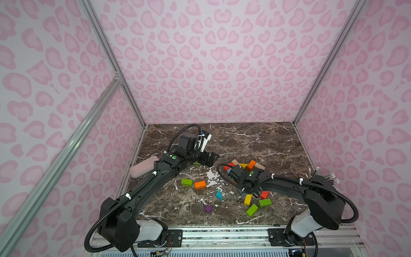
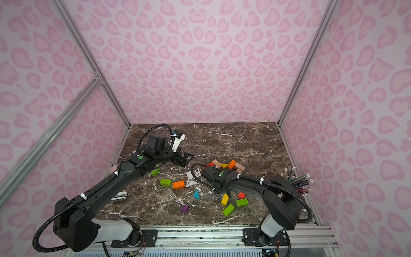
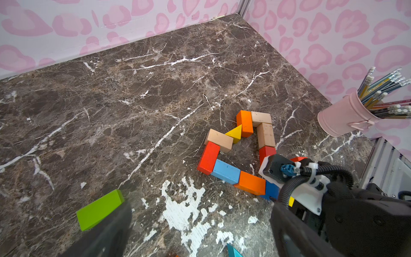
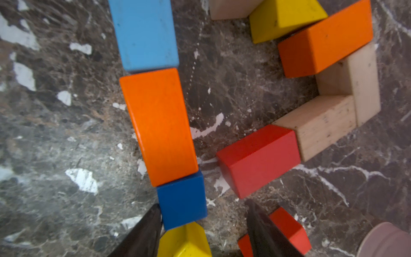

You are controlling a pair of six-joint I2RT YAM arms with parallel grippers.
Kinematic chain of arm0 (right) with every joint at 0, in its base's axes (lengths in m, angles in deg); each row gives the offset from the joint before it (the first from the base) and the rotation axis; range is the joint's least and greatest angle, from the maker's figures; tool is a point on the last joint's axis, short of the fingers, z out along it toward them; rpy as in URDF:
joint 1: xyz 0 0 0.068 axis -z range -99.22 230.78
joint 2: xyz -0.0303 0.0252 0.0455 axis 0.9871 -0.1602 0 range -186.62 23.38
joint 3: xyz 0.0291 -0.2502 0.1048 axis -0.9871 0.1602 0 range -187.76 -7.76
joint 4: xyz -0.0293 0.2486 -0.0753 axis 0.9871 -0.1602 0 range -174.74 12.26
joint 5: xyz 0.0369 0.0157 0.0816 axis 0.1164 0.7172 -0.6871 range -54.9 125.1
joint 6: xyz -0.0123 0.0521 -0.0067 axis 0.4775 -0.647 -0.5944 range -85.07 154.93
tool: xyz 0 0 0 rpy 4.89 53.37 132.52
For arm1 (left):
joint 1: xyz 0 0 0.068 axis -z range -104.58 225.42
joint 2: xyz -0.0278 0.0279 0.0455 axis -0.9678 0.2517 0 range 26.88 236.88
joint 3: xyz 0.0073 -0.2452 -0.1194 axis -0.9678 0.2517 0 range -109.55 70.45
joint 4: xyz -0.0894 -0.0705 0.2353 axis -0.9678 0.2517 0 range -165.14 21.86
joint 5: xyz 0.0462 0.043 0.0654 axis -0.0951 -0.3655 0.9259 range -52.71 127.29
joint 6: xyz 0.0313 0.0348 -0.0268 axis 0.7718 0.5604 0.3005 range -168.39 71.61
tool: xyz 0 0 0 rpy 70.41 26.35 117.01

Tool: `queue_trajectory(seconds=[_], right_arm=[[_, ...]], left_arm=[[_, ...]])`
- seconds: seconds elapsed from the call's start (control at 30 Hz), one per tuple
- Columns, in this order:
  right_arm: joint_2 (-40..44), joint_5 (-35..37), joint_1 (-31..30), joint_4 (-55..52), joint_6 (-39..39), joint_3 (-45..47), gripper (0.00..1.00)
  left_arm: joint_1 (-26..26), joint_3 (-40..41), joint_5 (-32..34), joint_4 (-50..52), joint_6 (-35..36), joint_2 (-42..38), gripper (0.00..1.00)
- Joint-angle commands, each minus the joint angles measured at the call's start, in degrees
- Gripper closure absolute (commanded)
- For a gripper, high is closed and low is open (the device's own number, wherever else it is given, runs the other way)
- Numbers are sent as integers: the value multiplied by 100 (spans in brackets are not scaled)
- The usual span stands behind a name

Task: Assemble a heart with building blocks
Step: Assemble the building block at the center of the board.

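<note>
Plainly, in both top views the left fingers hang spread wide and empty above the bench, well back from the work. I judge they are parked there to leave the other arm room. The right arm bends low over the heart outline, right of the bench's middle, and its wrist hides its fingers. Spare blocks wait nearer the arm bases: a green brick just beside an orange brick, a teal wedge and a purple cube. A top view also shows a green brick under the left arm.

From the left wrist, the outline reads as bricks laid flat, end to end. A yellow wedge makes the notch between the lobes, a red brick and a light blue brick run down one side, and the right arm covers the tip. The pink cup of pencils stands well apart.

From the right wrist, the right fingers stand apart, clamping nothing. One is just beside the dark blue cube, the other clear of it. The sides have not yet met at the tip — likely why the arm works there.

No brand, label or writing is legible in any view.
</note>
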Motion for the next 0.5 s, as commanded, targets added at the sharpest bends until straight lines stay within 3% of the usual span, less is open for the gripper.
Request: queue_trajectory(seconds=[0.0, 0.47], right_arm=[[-42, 294, 0, -138, -135, -90, 35], [240, 110, 54, 142, 112, -35, 36]], left_arm=[[-10, 6, -31, -329, 47, -12, 1], [-10, 15, -177, -376, -80, 73, 3]])
